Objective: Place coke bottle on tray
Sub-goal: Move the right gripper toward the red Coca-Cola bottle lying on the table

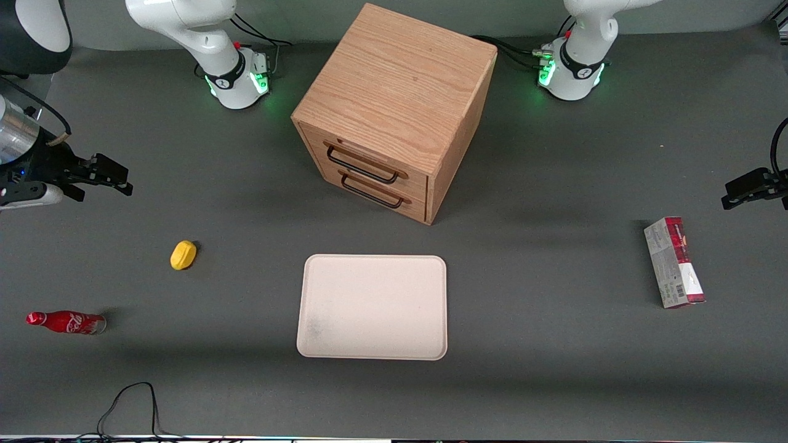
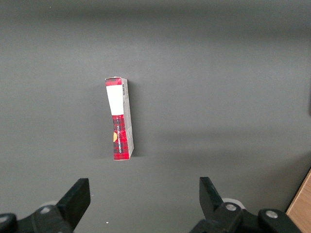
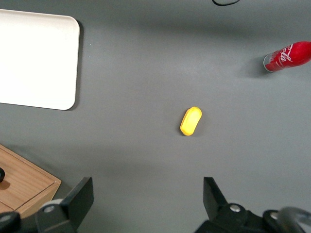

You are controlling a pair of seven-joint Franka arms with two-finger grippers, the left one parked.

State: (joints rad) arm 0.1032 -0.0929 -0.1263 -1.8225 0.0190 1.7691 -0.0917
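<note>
Hovering with fingers spread, the gripper (image 1: 120, 178) has yet to reach the bottle (image 1: 66, 322) lying nearer the camera, well apart from the tray (image 1: 372, 306); next comes descending onto it.

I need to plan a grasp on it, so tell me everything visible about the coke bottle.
The coke bottle is small, slim, glossy red with white script and a red cap. It lies on its side on the grey table, touching nothing else, nearer the front camera than the yellow object. The gripper hangs open above the table, well apart from it.
</note>
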